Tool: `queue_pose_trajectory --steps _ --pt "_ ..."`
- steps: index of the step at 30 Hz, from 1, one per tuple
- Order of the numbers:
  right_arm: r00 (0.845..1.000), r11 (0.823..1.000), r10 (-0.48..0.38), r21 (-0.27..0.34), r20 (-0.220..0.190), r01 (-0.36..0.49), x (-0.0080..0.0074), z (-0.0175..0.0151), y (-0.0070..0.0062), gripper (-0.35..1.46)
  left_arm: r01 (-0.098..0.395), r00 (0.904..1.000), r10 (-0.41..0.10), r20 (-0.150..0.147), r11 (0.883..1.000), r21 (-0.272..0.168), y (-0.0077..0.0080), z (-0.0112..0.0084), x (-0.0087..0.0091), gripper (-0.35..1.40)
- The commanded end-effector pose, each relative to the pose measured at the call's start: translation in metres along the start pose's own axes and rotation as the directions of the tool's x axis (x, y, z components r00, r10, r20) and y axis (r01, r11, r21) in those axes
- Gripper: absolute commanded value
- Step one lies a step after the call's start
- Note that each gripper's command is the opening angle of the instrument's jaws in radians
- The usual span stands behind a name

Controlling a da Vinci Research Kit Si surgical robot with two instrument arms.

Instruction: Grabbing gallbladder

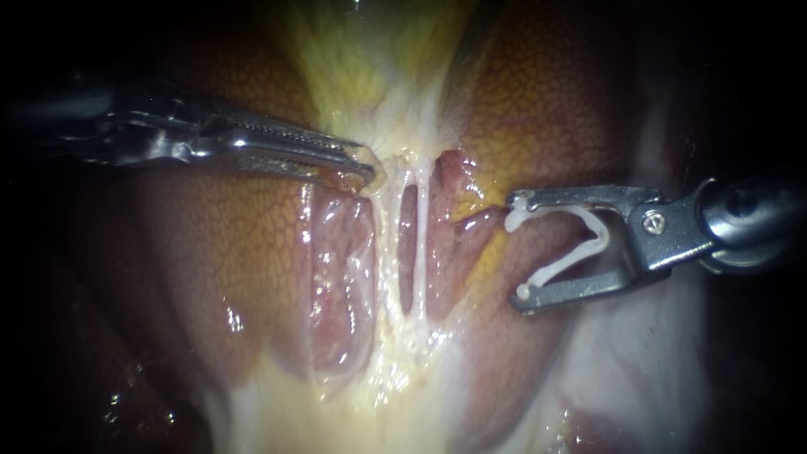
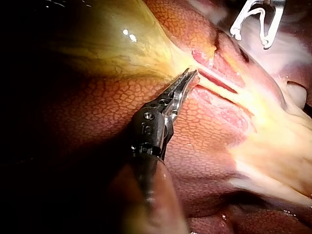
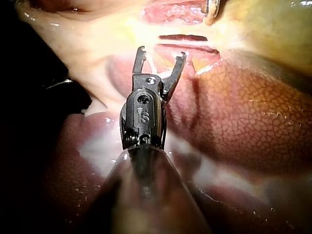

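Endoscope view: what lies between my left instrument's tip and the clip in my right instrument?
Two pale tubes with a dark slit between them, then a reddish tissue fold before the clip, seen in the endoscope view.

My left instrument (image 1: 366, 166), a slim steel shaft with long toothed jaws, lies almost level. Its jaws are closed at the tip on the neck of the yellow-green gallbladder (image 1: 361, 59). My right instrument (image 1: 514, 252) holds its grey jaws wide apart, with an open white plastic clip (image 1: 561, 267) seated between them.
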Motion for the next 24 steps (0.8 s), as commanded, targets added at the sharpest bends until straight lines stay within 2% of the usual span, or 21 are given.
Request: queue_pose_trajectory --steps 1,4,12,19,24 --pt "1.000 1.000 0.000 0.000 0.000 0.000 0.0000 0.0000 0.0000 0.57 0.004 1.0000 -0.004 0.000 1.000 0.004 0.0000 -0.0002 -0.0003 -0.35" --pt "1.000 1.000 0.000 0.000 0.000 0.000 0.0000 0.0000 0.0000 0.57 0.032 0.9995 -0.032 -0.001 0.999 0.008 -0.0001 -0.0007 -0.0010 -0.35" --pt "1.000 1.000 0.000 0.000 0.000 0.000 0.0000 0.0000 0.0000 0.57 0.041 0.9992 -0.041 -0.001 0.999 -0.003 0.0005 -0.0036 -0.0025 -0.35" --pt "1.000 1.000 0.000 0.000 0.000 0.000 -0.0001 -0.0001 0.0001 0.57 0.057 0.9979 -0.056 0.031 0.998 -0.028 0.0014 -0.0074 -0.0038 -0.35" --pt "1.000 1.000 0.000 0.000 0.000 0.000 -0.0001 -0.0001 0.0001 0.57 0.068 0.9966 -0.066 0.048 0.997 -0.039 0.0019 -0.0086 -0.0045 -0.35"
